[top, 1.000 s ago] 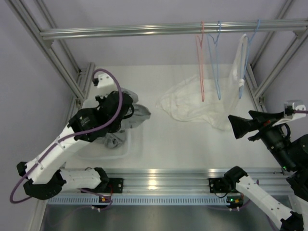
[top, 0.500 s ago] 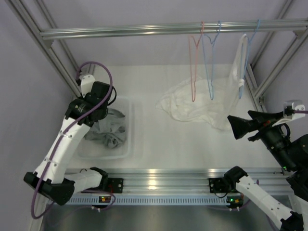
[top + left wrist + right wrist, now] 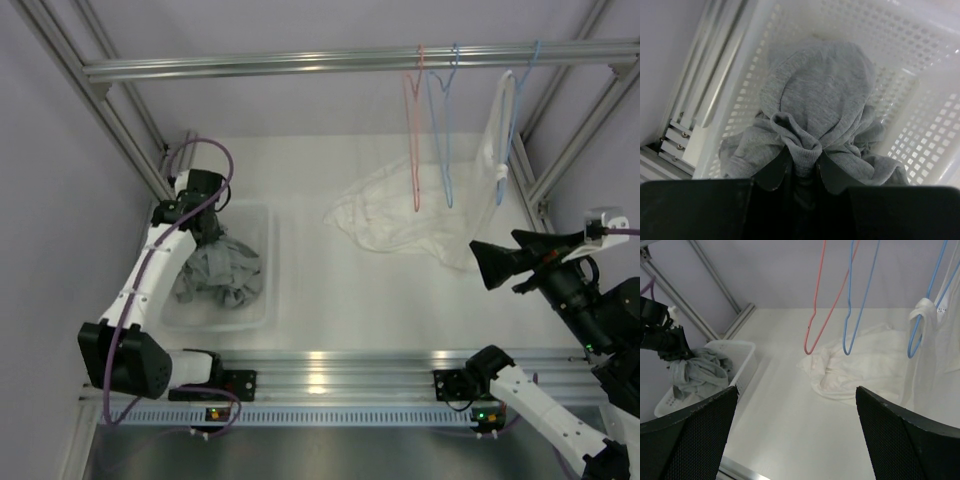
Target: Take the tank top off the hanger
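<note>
My left gripper [image 3: 205, 228] is shut on a fold of the grey tank top [image 3: 220, 275], which lies bunched in the white basket [image 3: 270, 270]. In the left wrist view the grey cloth [image 3: 825, 95] is pinched between my fingers [image 3: 772, 172] above the basket's perforated floor [image 3: 920, 60]. A pink hanger [image 3: 415, 130] and a blue hanger [image 3: 445, 130] hang bare from the top rail. My right gripper [image 3: 490, 265] is open and empty at the right, facing the hangers [image 3: 815, 305].
A white garment [image 3: 400, 215] lies crumpled on the table under the hangers, with one strap hooked on a third, blue hanger [image 3: 515, 100] at the far right. It also shows in the right wrist view [image 3: 865, 362]. Metal frame posts stand on both sides.
My left arm has swung left and back with the grey tank top, which now lies inside the basket instead of over its right edge. The pink and blue hangers are swinging.
</note>
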Tool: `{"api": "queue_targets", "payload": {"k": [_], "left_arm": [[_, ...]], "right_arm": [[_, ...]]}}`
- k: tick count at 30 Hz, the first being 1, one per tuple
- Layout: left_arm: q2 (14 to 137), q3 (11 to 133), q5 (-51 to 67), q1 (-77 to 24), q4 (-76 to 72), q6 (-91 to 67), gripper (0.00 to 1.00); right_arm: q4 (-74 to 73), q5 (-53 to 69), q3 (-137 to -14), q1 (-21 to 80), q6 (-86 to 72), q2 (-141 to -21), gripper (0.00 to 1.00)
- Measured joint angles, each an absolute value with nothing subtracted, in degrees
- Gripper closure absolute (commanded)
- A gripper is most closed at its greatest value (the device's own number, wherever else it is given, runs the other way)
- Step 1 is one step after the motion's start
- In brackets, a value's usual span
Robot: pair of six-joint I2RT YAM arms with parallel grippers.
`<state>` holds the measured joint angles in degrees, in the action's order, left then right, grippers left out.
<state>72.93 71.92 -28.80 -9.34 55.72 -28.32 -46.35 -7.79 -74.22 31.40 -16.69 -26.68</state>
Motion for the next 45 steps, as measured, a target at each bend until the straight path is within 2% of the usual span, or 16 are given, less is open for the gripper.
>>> {"api": "queue_targets", "payload": {"k": [6,9,11,13,14,15,21,28,36,45], "left_arm": [[80.1,64.4,-26.0,-9.4,51.3,-28.5,1.00],[82.6,63.1,-25.9,-9.4,50.7,-28.6,0.92],[83.5,63.0,-26.6,-9.4,51.0,-28.7,0.65],[83.7,63.0,-27.5,-9.4,51.2,-28.9,0.43],[83.4,63.0,-28.0,-9.4,51.4,-29.1,0.10],[82.9,63.0,-28.2,-9.4,51.7,-29.0,0.01],[71.7,65.2,-27.8,-9.4,54.2,-29.3,0.01],[55.7,78.4,-24.4,-9.4,55.1,-26.0,0.01],[38.7,82.8,-23.2,-9.4,61.3,-20.8,0.01],[23.6,82.7,-23.4,-9.8,66.7,-17.7,0.01]], "right_arm": [[-46.3,-7.7,-73.9,31.4,-16.7,-26.7,0.01],[-46.3,-7.6,-73.9,31.4,-16.7,-26.7,0.01],[-46.3,-7.5,-73.9,31.4,-16.7,-26.7,0.01],[-46.3,-7.4,-73.8,31.4,-16.7,-26.7,0.01],[-46.3,-7.4,-73.8,31.4,-16.7,-26.7,0.01],[-46.2,-7.3,-73.8,31.4,-16.6,-26.7,0.01],[-46.3,-7.0,-73.8,31.4,-16.4,-26.7,0.01],[-46.5,-7.0,-73.9,31.4,-14.8,-28.7,0.01],[-55.2,-25.0,-78.1,31.5,-11.9,-35.8,0.01],[-62.3,-33.5,-78.1,31.5,-8.9,-29.6,0.01]]}}
